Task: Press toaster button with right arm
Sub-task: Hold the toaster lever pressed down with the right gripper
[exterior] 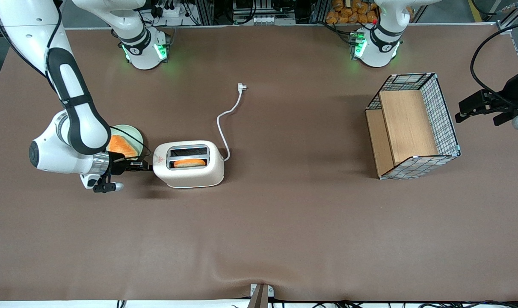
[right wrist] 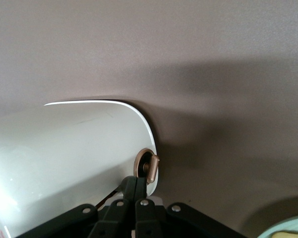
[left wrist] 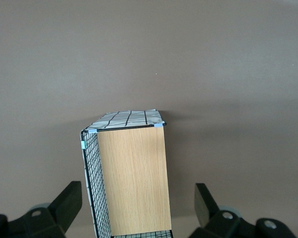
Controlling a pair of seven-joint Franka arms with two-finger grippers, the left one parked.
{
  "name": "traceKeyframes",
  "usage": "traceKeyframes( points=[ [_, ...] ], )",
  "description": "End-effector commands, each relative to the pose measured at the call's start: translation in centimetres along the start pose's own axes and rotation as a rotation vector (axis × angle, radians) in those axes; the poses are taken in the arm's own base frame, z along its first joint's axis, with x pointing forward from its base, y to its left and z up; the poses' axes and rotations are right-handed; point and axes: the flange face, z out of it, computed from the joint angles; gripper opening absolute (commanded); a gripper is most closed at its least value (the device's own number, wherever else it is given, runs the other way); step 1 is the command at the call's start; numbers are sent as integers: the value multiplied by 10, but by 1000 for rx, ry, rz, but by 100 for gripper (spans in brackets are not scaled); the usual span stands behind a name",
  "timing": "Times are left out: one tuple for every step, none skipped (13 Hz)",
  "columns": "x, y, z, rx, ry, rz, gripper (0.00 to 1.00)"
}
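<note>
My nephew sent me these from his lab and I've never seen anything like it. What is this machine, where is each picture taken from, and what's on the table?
It is a two-armed robot bolted to a brown table. One picture looks down from the front; the others come from cameras on the arms' wrists. The right arm reaches low, its gripper, fingers shut and holding nothing, at the narrow end of the toaster, beside the toaster button. Bread sits in one slot. A plate with more bread lies beside the arm. A wire basket stands toward the parked arm's end.
</note>
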Motion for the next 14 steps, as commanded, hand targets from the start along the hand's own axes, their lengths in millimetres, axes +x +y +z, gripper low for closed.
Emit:
traceKeyframes(
  points=[
    [-3, 3, 30, -12, 7, -15, 0],
    [-3, 3, 30, -12, 7, -15, 0],
    [-3, 3, 30, -12, 6, -15, 0],
    [-3, 3, 30, -12, 6, -16, 0],
    [-3, 4, 30, -11, 5, -24, 0],
    [-3, 5, 28, -9, 9, -38, 0],
    [-3, 8, 26, -7, 7, -47, 0],
    [-2, 9, 24, -5, 8, -51, 0],
    [-2, 9, 22, 0, 3, -54, 0],
    [0, 9, 18, 4, 6, -53, 0],
    [1, 13, 15, 8, 2, -51, 0],
    [4, 14, 7, 14, 8, -50, 0],
    [6, 12, 2, 21, 1, -54, 0],
    [10, 11, -4, 34, -12, -50, 0]
  ],
)
